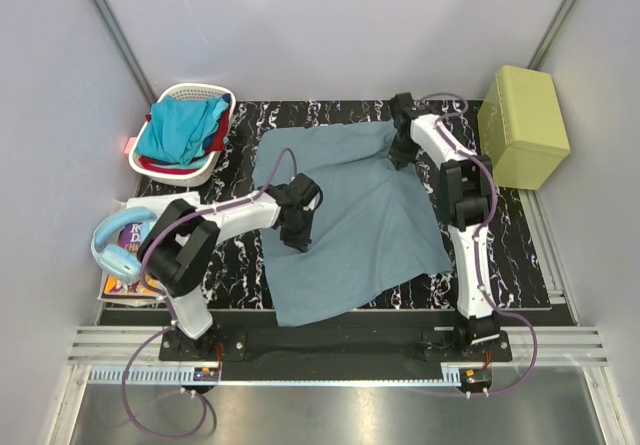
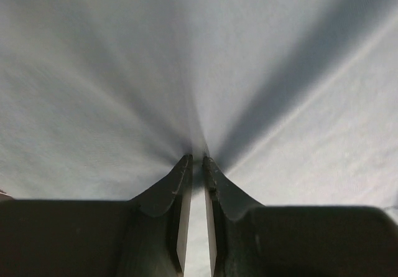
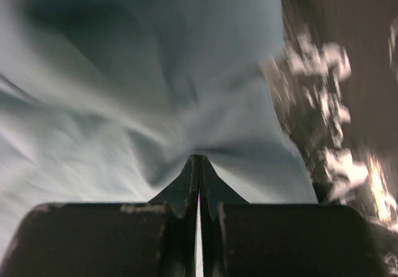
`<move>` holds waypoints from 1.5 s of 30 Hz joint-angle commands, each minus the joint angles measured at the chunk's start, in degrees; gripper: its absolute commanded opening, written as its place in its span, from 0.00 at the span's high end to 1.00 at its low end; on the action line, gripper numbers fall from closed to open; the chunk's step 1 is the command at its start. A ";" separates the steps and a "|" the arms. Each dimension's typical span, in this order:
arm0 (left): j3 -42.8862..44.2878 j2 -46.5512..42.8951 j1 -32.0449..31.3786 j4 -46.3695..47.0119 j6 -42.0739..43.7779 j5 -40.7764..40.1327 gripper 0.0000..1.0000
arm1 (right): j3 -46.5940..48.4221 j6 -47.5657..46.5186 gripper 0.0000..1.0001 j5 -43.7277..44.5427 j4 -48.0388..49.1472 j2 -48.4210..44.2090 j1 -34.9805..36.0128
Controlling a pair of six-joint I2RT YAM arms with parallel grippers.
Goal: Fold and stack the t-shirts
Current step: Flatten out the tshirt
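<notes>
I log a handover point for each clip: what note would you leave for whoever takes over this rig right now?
Left claw: closed on a pinch of the grey-blue t-shirt, in its left part.
Right claw: shut on the same shirt at its far right edge.
Things: the grey-blue t-shirt lies spread and rumpled on the black marbled mat. The turquoise t-shirt and red t-shirt are bunched in the white basket, far left.
Done: one shirt laid out. No fold made, nothing stacked.
Left: fold this shirt, then the other two, and stack all three.
</notes>
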 commanded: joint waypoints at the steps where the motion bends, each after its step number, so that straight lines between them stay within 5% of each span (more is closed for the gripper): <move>1: -0.63 -2.33 -3.26 -3.35 -1.63 1.98 0.81 | 18.41 -2.27 1.00 -1.70 -8.56 9.39 -0.15; 3: -0.19 -2.16 -5.11 -3.44 -1.99 2.24 0.82 | 28.34 -2.01 1.00 -3.11 -12.07 12.75 -0.07; 8: 3.14 0.99 -9.33 -4.40 -2.51 3.73 0.82 | 36.18 -0.60 1.00 -5.83 -12.26 17.60 -0.95; 28: 29.42 19.99 -19.53 -8.53 -0.14 7.00 0.84 | 36.72 -2.35 1.00 -15.07 -9.98 18.57 -1.74; 31: 30.57 17.29 -19.35 -9.41 0.56 2.52 0.71 | 36.37 -3.14 1.00 -12.26 -10.33 16.03 -1.74; 35: 28.47 9.38 -17.69 -9.41 1.44 -8.55 0.32 | 36.11 -3.32 0.65 -8.14 -10.33 11.02 -2.00; 36: 28.03 7.70 -16.38 -9.33 1.35 -10.39 0.14 | 36.02 -3.41 0.60 -7.43 -10.33 8.66 -2.00; 38: 26.89 2.71 -14.61 -9.24 1.35 -14.88 0.02 | 35.23 -4.02 0.44 -5.33 -10.59 6.10 -2.00; 42: 26.09 -1.45 -8.56 -8.89 2.05 -18.05 0.01 | 32.25 -4.64 0.30 -3.30 -10.59 -1.27 -2.00; 45: 25.65 -1.46 -4.25 -8.80 1.62 -17.62 0.01 | 27.95 -4.99 0.30 -2.42 -10.68 -5.75 -1.91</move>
